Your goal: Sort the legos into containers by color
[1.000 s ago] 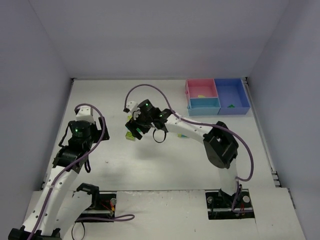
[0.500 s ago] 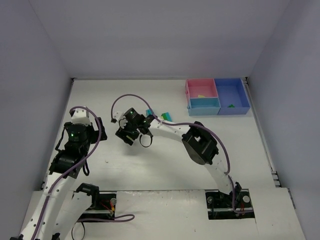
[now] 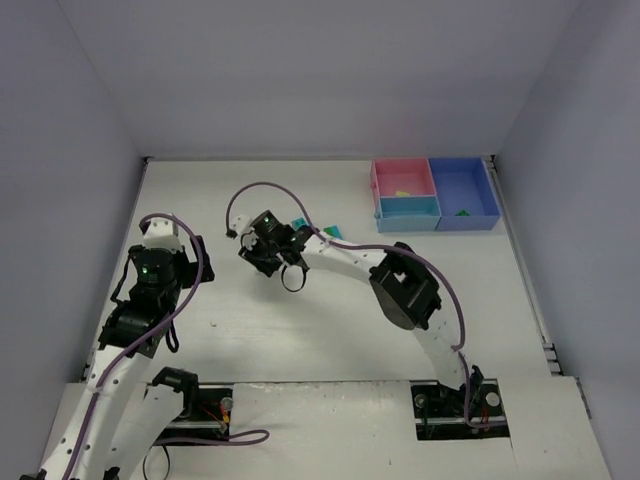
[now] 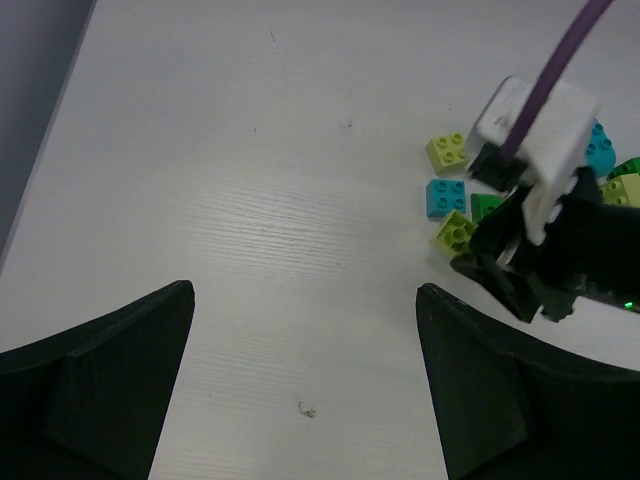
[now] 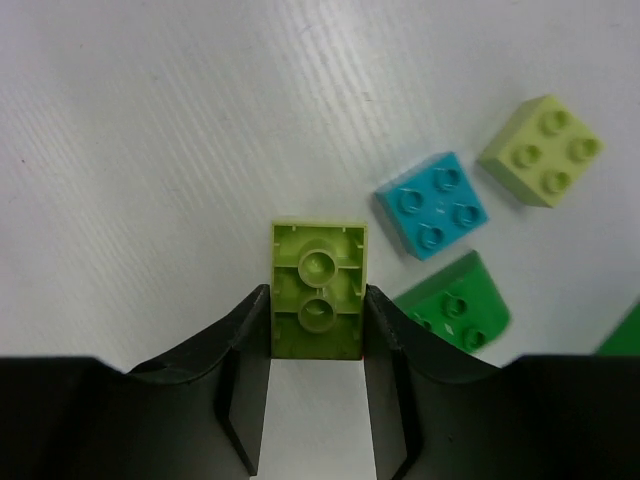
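Note:
My right gripper (image 5: 318, 300) is shut on a yellow-green lego (image 5: 318, 290), whose hollow underside faces the camera, just above the table. Beside it lie a cyan lego (image 5: 432, 205), a pale yellow-green lego (image 5: 541, 150) and a green lego (image 5: 455, 300). From above, the right gripper (image 3: 262, 250) hangs over the pile left of centre, with cyan legos (image 3: 298, 222) poking out behind it. My left gripper (image 4: 305, 290) is open over bare table, left of the pile. The joined containers stand at the back right: pink (image 3: 402, 180), light blue (image 3: 410, 208), darker blue (image 3: 462, 192).
The left wrist view shows more loose legos around the right gripper: yellow-green (image 4: 447, 152), cyan (image 4: 444, 196), green (image 4: 487, 205). The right arm's purple cable (image 3: 250, 195) loops above the pile. Walls close in the table on three sides.
The right gripper has come down over the pile and closed on the yellow-green lego. The left arm drew back slightly and kept its gripper open.

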Controlling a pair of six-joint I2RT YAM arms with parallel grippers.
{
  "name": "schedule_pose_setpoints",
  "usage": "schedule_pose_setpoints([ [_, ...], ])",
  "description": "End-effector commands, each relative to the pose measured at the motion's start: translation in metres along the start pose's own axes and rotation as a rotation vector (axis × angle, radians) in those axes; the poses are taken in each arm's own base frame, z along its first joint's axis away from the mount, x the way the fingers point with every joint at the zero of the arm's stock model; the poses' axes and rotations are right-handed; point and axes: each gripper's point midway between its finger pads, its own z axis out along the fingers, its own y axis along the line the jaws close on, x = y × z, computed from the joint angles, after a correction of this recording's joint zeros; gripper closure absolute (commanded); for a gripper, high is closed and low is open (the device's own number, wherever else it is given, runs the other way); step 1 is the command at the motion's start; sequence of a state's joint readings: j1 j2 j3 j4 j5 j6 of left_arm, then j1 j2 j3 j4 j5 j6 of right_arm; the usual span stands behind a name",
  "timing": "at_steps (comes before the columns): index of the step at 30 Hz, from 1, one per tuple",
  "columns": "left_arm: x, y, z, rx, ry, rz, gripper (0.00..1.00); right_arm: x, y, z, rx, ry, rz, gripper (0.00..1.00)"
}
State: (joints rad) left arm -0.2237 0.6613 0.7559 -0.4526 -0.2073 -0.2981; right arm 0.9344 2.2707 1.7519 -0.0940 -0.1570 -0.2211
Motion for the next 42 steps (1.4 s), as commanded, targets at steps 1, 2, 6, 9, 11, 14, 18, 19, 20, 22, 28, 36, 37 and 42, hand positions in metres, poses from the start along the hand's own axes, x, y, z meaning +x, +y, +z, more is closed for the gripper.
schedule_pose_setpoints([
  [1, -0.015, -0.005, 0.002, 0.015, -0.048, -0.001, 0.15, -0.095, -0.079, -0.110, 0.211, -0.277, 0.061, 1.00],
  [2, -0.015, -0.006, 0.003, 0.020, -0.045, 0.000, 0.15, -0.100, -0.099, -0.134, 0.258, -0.311, 0.089, 1.00],
  [6, -0.011, -0.010, 0.006, 0.032, -0.023, 0.006, 0.15, -0.071, -0.205, -0.201, 0.482, -0.344, 0.272, 1.00],
  [9, -0.010, -0.013, 0.008, 0.045, -0.012, 0.008, 0.15, -0.019, -0.285, -0.242, 0.682, -0.315, 0.429, 1.00],
  [11, -0.010, -0.015, 0.008, 0.056, -0.013, 0.009, 0.15, 0.022, -0.329, -0.262, 0.778, -0.294, 0.538, 1.00],
  [14, -0.010, -0.017, 0.009, 0.065, -0.011, 0.010, 0.15, 0.069, -0.372, -0.272, 0.860, -0.261, 0.655, 0.97],
  [18, -0.008, -0.017, 0.011, 0.065, -0.005, 0.015, 0.15, 0.099, -0.405, -0.269, 0.878, -0.257, 0.746, 0.85],
  [19, -0.009, -0.017, 0.010, 0.066, -0.006, 0.016, 0.15, 0.106, -0.409, -0.260, 0.867, -0.239, 0.748, 0.82],
  [20, -0.008, -0.017, 0.011, 0.065, -0.004, 0.017, 0.15, 0.109, -0.412, -0.259, 0.866, -0.235, 0.751, 0.75],
  [22, -0.008, -0.017, 0.011, 0.065, -0.002, 0.019, 0.15, 0.111, -0.417, -0.255, 0.867, -0.235, 0.753, 0.61],
  [28, -0.007, -0.017, 0.012, 0.065, 0.003, 0.020, 0.15, 0.107, -0.416, -0.259, 0.857, -0.248, 0.753, 0.18],
  [36, -0.008, -0.018, 0.012, 0.069, 0.000, 0.018, 0.15, 0.028, -0.324, -0.260, 0.732, -0.333, 0.659, 0.25],
  [37, -0.008, -0.018, 0.012, 0.066, 0.000, 0.018, 0.15, 0.020, -0.309, -0.254, 0.711, -0.340, 0.660, 0.28],
  [42, -0.006, -0.015, 0.014, 0.050, 0.007, 0.019, 0.15, -0.013, -0.200, -0.201, 0.542, -0.352, 0.674, 0.35],
])
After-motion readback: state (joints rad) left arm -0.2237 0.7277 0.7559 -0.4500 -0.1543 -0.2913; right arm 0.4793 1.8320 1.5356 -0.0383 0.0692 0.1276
